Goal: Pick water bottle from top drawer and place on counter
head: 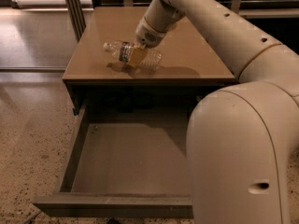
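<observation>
Speckled floor surrounds the cabinet, whose top drawer (pixel 131 157) stands pulled out toward you with nothing visible in it. You have the water bottle (pixel 153 59) lying on its side on the counter (pixel 196 55), near the front edge and left of centre. The gripper (pixel 135 57) is clamped across the bottle's middle. By my reading, only letting go and backing off are left.

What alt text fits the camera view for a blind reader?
The robot's end effector grips a clear bottle, held sideways on or just above the counter. Below, the drawer stands open, its visible floor bare.
</observation>
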`<state>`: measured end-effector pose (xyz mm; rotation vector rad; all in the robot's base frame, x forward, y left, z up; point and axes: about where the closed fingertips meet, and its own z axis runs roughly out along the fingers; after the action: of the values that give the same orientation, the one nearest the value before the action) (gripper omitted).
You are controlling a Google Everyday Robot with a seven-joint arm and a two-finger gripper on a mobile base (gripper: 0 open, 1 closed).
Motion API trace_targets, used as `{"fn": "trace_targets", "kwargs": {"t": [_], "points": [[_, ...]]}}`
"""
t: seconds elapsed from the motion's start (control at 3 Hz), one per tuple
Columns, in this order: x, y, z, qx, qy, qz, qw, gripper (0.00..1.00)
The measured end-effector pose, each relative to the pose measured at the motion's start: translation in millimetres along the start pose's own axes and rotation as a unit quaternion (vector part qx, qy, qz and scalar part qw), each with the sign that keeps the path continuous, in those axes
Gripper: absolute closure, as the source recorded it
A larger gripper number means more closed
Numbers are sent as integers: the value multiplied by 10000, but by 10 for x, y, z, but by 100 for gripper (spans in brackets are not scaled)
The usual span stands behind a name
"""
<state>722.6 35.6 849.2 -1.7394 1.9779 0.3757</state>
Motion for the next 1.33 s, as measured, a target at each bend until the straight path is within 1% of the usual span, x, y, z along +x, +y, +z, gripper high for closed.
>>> {"fn": "trace_targets", "kwargs": {"t": [0.33,0.67,1.0,1.33], "points": [[28,-26,23,10,-6,34,10000,100],[216,-208,180,79,-49,266,9996,100],[194,-212,145,79,-49,266,9996,81],[194,-212,145,79,-49,266,9996,50]]}}
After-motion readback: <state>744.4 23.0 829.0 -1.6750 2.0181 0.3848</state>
